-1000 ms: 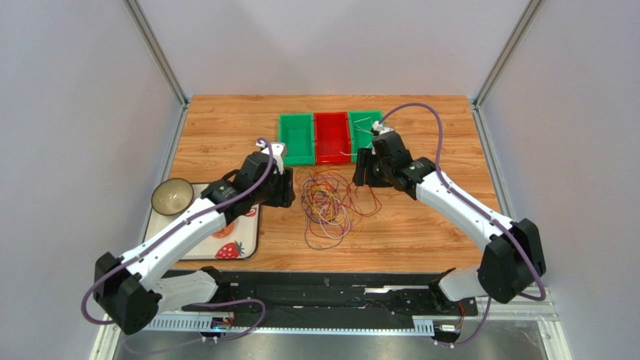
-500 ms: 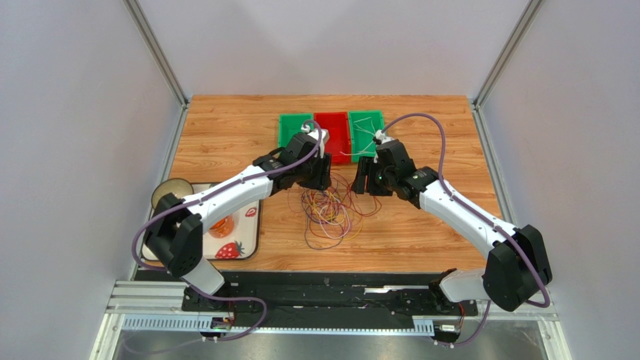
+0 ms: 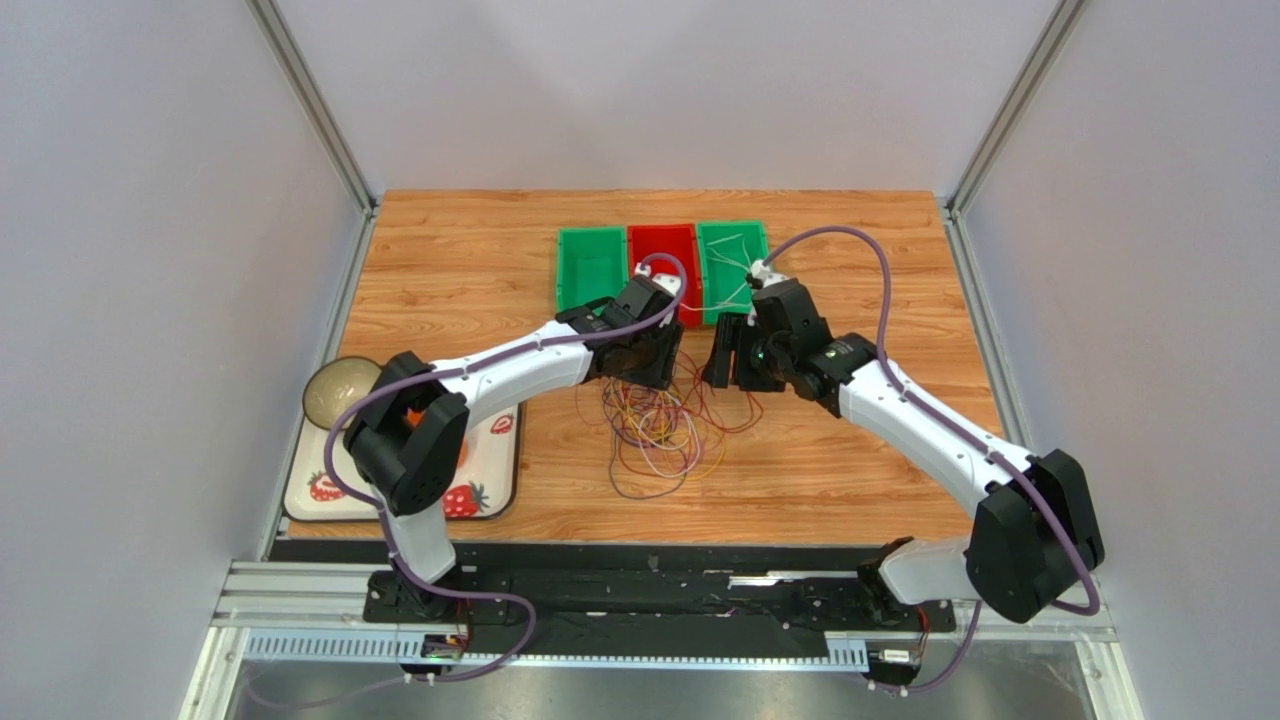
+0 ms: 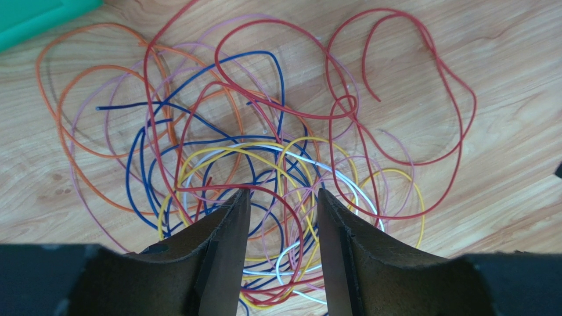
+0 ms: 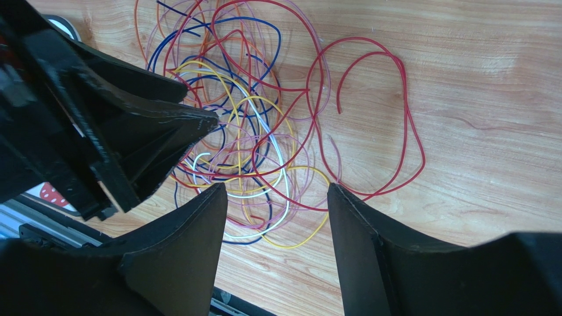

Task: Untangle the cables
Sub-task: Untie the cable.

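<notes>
Plainly, the cables (image 4: 264,146) are lying in a tangled heap on the table (image 4: 501,79). The left gripper (image 4: 281,197) and right gripper (image 5: 277,189) are hanging partly open over them, gripping nothing, their dark fingers (image 4: 218,250) hiding the heap's nearest loops in each wrist view

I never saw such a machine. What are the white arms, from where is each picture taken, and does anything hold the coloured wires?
These are two robot arms bolted at the near edge of a wooden table. The wide picture looks down from above: the left gripper and the right gripper hang over a tangle of thin cables lying on it. The other two pictures come from a camera on each wrist; the dark shapes at the bottom are that arm's own fingers. Both grippers are open and hold nothing. Behind stand three small bins; at the left, a bowl and a printed tray.
</notes>
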You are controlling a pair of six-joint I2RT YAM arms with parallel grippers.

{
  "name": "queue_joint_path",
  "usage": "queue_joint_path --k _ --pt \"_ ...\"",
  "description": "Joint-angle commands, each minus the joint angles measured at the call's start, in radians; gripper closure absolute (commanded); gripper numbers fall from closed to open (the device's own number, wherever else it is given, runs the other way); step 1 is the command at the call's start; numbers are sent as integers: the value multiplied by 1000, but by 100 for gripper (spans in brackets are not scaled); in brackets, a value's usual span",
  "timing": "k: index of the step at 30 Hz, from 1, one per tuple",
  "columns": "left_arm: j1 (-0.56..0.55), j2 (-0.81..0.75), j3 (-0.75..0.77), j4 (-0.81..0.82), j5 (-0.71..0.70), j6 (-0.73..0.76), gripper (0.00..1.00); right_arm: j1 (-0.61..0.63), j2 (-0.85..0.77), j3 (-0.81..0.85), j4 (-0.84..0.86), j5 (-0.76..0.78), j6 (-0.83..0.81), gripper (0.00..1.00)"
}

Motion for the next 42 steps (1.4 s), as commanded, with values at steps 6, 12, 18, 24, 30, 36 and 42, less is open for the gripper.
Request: queue_joint_path --k 6,12,18,24,30,36,42 --pt "-38 33 14 -9 -48 -47 69 -3 24 10 45 -13 5 39" --pt "-46 -22 47 -50 -65 -38 100 -3 33 10 45 -1 2 39" --pt "-46 -103 372 -288 -131 90 100 -1 36 5 50 25 4 39" --pt "-46 -174 777 -373 -103 213 100 -1 41 13 54 34 7 39" --pt "-46 -304 755 -206 105 276 100 -1 39 35 31 28 11 39" --pt "-46 -567 262 72 112 235 100 -1 -57 27 15 42 5 38" --pt "-46 -694 2 134 188 155 100 0 -169 -50 123 -103 2 38"
